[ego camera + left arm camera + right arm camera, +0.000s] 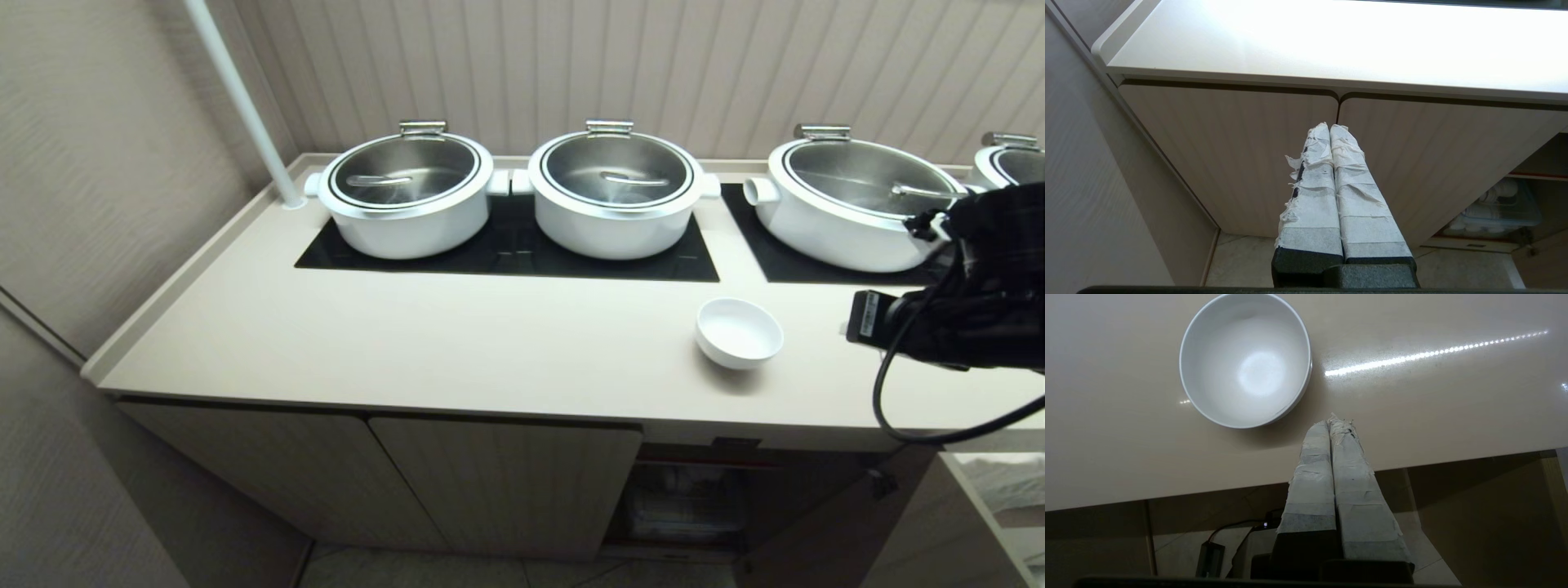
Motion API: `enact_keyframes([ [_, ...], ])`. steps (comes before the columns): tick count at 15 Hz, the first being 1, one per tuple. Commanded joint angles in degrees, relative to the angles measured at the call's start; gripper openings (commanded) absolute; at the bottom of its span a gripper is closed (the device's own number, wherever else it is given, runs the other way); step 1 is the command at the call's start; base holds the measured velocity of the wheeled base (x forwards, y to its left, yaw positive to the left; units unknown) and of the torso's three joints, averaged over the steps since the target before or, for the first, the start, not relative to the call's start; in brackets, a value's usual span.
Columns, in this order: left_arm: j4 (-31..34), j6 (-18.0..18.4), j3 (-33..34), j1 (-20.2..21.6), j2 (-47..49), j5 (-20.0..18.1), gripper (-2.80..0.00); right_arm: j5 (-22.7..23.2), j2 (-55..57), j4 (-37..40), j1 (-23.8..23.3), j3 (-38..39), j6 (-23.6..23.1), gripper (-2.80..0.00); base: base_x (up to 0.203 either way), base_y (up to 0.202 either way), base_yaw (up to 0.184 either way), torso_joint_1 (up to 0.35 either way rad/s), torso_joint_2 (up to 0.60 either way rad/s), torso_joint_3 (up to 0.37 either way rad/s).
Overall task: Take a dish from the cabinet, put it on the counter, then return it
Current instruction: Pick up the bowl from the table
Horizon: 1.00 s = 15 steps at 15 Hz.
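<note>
Beige counter (424, 343) is carrying the dish (739, 331) upright near its front edge. My right pincer (1333, 421) is hanging closed and empty just beside it, probably clear; closing in sideways could be nudging it off. My left pincer (1329, 128) is idling shut below.

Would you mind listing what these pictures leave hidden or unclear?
- Fourth pot: head view, cut by the right edge and the right arm.
- Open cabinet contents: head view, too dark; left wrist view shows only stacked white things in a clear box, type unclear.
- Bowl foot: hidden beneath it.
</note>
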Motion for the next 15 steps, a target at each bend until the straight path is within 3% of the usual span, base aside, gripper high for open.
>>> enact_keyframes([
  [1,-0.04,-0.03,-0.06,0.01,-0.02,0.04,-2.80,-0.04,-5.01,-0.09,0.10,4.17,0.07,-2.80,0.000,0.000,0.000,0.000,0.00,0.000],
  [6,-0.04,-0.03,0.02,0.01,-0.02,0.04,-2.80,-1.50,-10.76,-6.22,0.75,11.09,-1.62,-2.80,0.000,0.000,0.000,0.000,0.00,0.000],
  [10,-0.04,-0.03,0.02,0.01,-0.02,0.04,-2.80,-1.55,-19.82,-12.19,1.78,27.10,-5.73,-2.80,0.000,0.000,0.000,0.000,0.00,0.000],
  [15,-0.04,-0.03,-0.03,0.01,-0.02,0.04,-2.80,-1.09,-29.70,-28.18,2.13,50.20,-8.83,-2.80,0.000,0.000,0.000,0.000,0.00,0.000],
])
